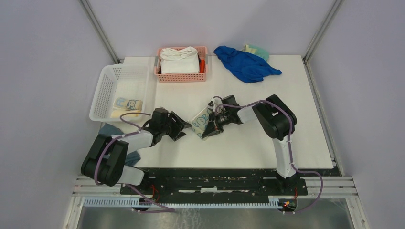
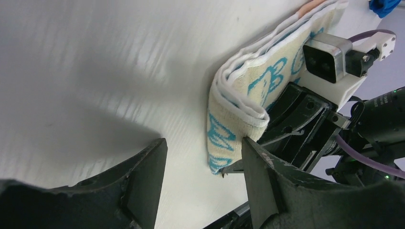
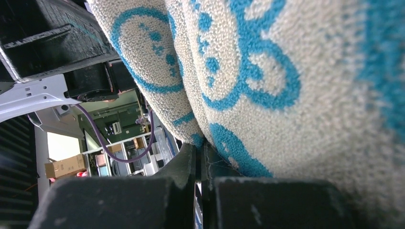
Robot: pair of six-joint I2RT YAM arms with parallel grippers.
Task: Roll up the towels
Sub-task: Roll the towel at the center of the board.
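Clamping the folded rabbit towel [image 1: 201, 121], the right end effector [image 1: 211, 125] holds its layers together; the left end effector [image 1: 185, 127] gapes empty alongside.

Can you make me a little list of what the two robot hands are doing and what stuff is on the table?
Right gripper: shut on the folded rabbit towel
Left gripper: open, close beside that towel, holding nothing
White basket: a patterned rolled towel lies inside
Pink basket: holds a thick white cloth
Far side of table: a crumpled blue cloth
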